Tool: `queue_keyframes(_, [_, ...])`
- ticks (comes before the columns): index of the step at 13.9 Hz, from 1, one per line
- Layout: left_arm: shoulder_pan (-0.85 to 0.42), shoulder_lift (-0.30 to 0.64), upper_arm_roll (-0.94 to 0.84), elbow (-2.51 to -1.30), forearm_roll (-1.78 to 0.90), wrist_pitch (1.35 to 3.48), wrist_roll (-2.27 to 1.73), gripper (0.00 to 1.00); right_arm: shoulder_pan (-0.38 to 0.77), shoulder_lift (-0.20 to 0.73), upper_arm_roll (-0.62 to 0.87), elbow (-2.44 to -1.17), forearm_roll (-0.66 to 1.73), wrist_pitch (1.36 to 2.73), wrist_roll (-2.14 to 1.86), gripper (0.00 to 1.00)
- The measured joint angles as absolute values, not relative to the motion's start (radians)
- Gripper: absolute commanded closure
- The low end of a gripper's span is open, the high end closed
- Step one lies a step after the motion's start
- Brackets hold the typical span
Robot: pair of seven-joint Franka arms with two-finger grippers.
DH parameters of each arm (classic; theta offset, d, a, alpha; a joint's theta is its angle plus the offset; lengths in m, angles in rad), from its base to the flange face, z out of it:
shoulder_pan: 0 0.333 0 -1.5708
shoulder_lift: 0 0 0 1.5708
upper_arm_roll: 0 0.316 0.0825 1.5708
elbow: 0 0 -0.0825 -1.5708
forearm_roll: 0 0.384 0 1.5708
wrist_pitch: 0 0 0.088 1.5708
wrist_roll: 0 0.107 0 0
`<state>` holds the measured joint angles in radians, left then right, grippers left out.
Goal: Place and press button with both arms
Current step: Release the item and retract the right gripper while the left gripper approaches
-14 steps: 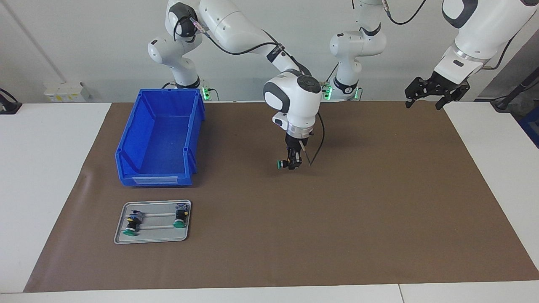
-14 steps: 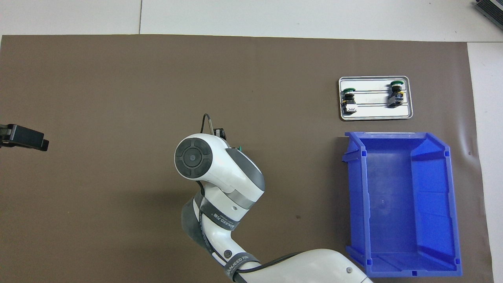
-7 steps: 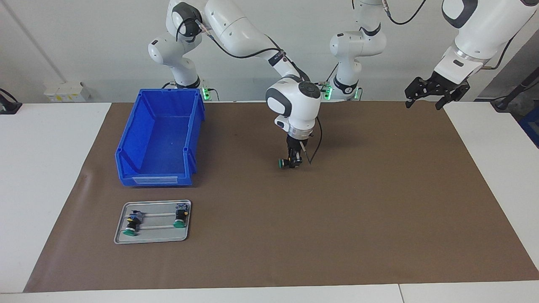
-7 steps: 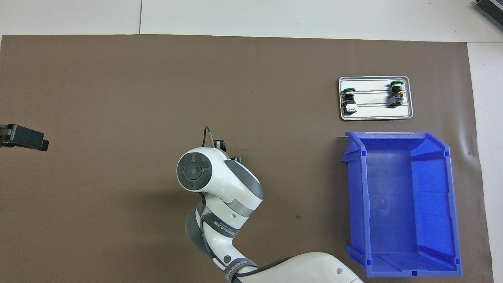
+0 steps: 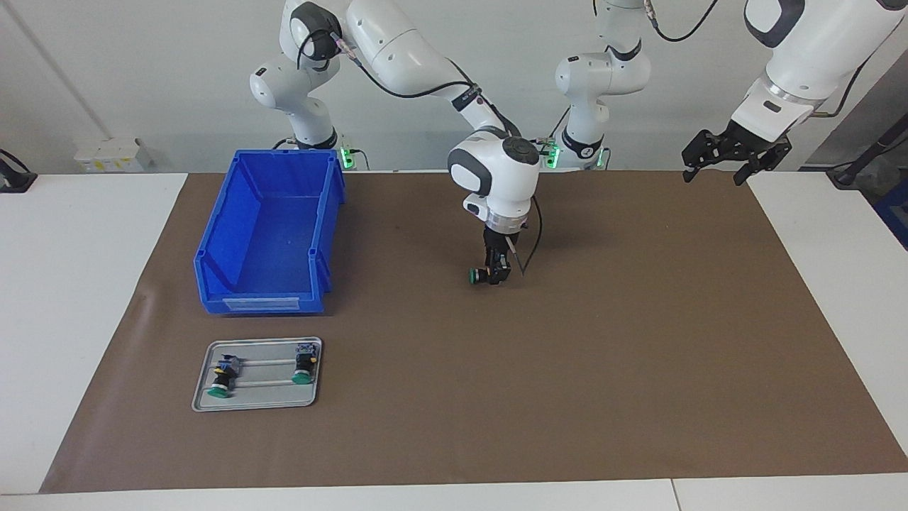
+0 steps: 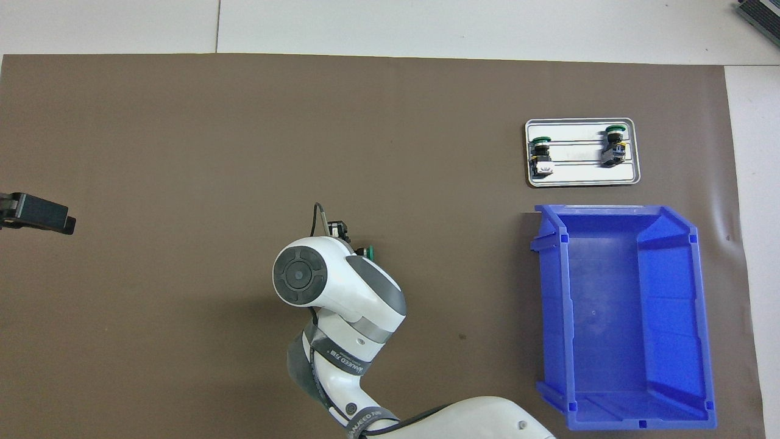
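Note:
My right gripper [image 5: 494, 276] points down at the middle of the brown mat and is opening to let go of the button [image 5: 474, 276]. The button lies on its side, green cap toward the right arm's end of the table, down at the mat. In the overhead view only its green cap [image 6: 367, 251] shows beside the right arm's wrist, which hides the gripper. My left gripper [image 5: 734, 153] hangs high over the mat's edge at the left arm's end and waits; its tip shows in the overhead view [image 6: 38, 213].
An empty blue bin [image 5: 266, 231] stands at the right arm's end. A small metal tray [image 5: 257, 403], farther from the robots than the bin, holds two look-alike green-capped switches [image 5: 220, 383] [image 5: 303, 369]. The brown mat [image 5: 638, 355] covers most of the table.
The right arm has drawn slightly toward the robots and lowered the button a little toward the mat. The left arm has not moved.

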<state>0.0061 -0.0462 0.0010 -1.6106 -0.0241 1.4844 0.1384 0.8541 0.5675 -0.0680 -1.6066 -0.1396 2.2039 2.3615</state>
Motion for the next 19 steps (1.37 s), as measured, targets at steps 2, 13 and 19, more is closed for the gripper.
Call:
queue_keyframes(2, [0.006,-0.046,0.001,-1.611,-0.024,1.484,0.138,0.00,0.856,0.559,-0.068,-1.606,-0.169,2.204,2.359,0.00])
queue_keyframes(13, [-0.058,-0.046,-0.021,-1.618,-0.024,1.567,0.148,0.00,0.525,0.300,-0.079,-1.610,-0.097,2.086,1.423,0.00])
queue_keyframes(19, [-0.156,-0.047,-0.029,-1.678,-0.024,1.705,0.455,0.00,0.306,0.198,-0.079,-1.610,-0.081,1.950,0.794,0.00])
